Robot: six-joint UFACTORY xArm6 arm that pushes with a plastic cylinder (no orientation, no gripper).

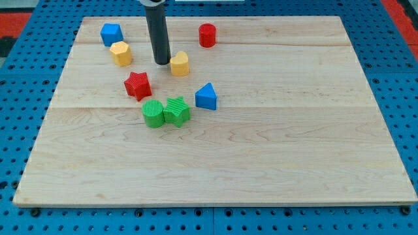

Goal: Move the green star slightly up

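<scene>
The green star-shaped block lay on the pale wooden board, left of centre, touching a green ribbed cylinder block on its left. A blue triangular block sat just beside it on the right, a red star block above-left. My tip rested higher up, touching or nearly touching a yellow block; it had no jaws. Farther up lay another yellow block, a blue block and a red cylinder. Blue pegboard surrounded the board
</scene>
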